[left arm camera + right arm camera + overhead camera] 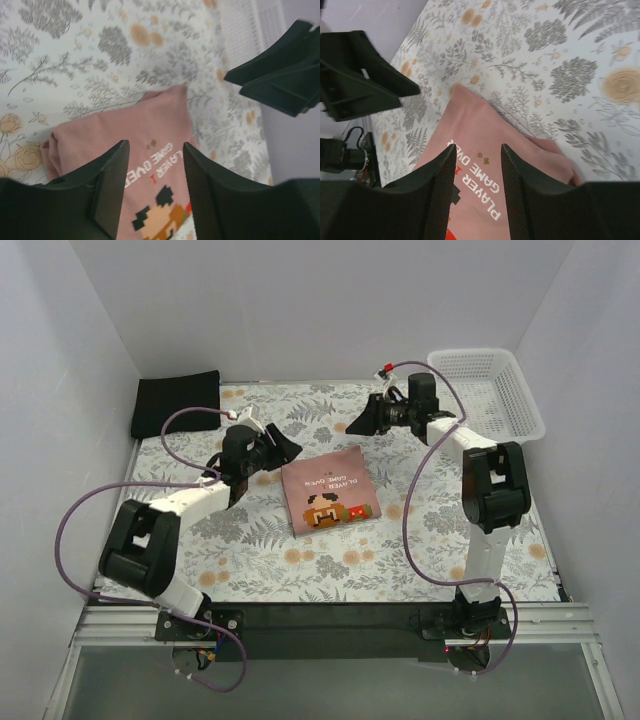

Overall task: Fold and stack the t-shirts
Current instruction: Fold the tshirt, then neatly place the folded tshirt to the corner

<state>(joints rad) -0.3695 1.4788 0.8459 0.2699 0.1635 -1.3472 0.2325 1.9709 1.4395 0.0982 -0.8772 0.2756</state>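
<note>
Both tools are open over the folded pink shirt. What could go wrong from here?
1. The left tool and right tool hover close together over the pink shirt; descending together, they might collide.
2. Its folded layers look loose at one edge; pinching only the top layer could undo the fold.
3. The black shirt lies in the far left corner, so carrying there may loosen it.

We log: pink t-shirt (328, 490), soft matt cloth; black t-shirt (177, 405), matt cloth; basket (520, 400), plastic lattice; table cloth (300, 560), smooth fabric.
</note>
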